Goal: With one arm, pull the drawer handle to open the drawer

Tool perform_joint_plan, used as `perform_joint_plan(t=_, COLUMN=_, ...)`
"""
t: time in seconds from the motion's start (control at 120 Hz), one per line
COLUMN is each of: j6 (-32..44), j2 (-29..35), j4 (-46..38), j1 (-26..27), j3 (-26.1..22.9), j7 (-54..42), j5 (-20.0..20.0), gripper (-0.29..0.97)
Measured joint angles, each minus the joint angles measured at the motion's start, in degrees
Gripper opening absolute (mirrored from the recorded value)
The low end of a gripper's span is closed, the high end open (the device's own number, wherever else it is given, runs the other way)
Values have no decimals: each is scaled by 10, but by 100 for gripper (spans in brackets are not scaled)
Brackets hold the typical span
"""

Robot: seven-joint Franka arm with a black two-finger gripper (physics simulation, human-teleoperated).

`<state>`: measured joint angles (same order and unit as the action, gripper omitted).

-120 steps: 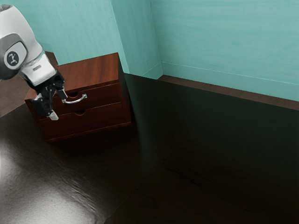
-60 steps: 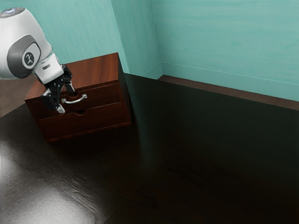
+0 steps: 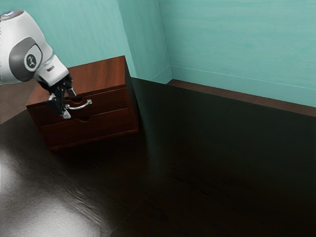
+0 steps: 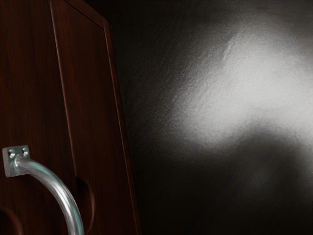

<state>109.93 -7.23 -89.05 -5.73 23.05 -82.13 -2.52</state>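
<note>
A dark, glossy desk (image 3: 197,163) fills a room with teal walls (image 3: 237,39). One wooden cabinet (image 3: 98,74) stands far back at the exterior view's left. It has two drawers, both shut, and the upper drawer (image 3: 106,98) bears one metal handle (image 3: 81,104). The one gripper (image 3: 61,104) is at the handle's left end with its fingers spread, not clamped.

The handle (image 3: 81,105) at the gripper (image 3: 67,104) is polished metal; the cabinet (image 3: 98,74) behind is varnished wood; the table (image 3: 197,173) below is dark, glossy, perhaps grained.
</note>
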Motion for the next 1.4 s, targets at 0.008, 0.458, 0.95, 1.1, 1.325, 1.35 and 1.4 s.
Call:
perform_joint_plan(t=0.008, j6=0, j2=-1, j4=0, j1=0, j3=0, j7=2, j5=0, gripper=68)
perform_joint_plan(t=0.458, j6=29, j2=-36, j4=3, j1=-2, j3=2, j7=94, j5=-3, gripper=68)
perform_joint_plan(t=0.95, j6=40, j2=-38, j4=2, j1=-2, j3=2, j7=145, j5=13, gripper=51)
perform_joint_plan(t=1.1, j6=46, j2=-38, j4=-1, j1=-2, j3=2, j7=154, j5=24, gripper=48)
perform_joint_plan(t=1.325, j6=55, j2=-41, j4=-5, j1=-1, j3=3, j7=164, j5=30, gripper=42)
perform_joint_plan(t=1.35, j6=55, j2=-41, j4=-5, j1=-1, j3=3, j7=165, j5=30, gripper=41)
perform_joint_plan(t=1.4, j6=56, j2=-40, j4=-5, j1=0, j3=3, j7=167, j5=30, gripper=39)
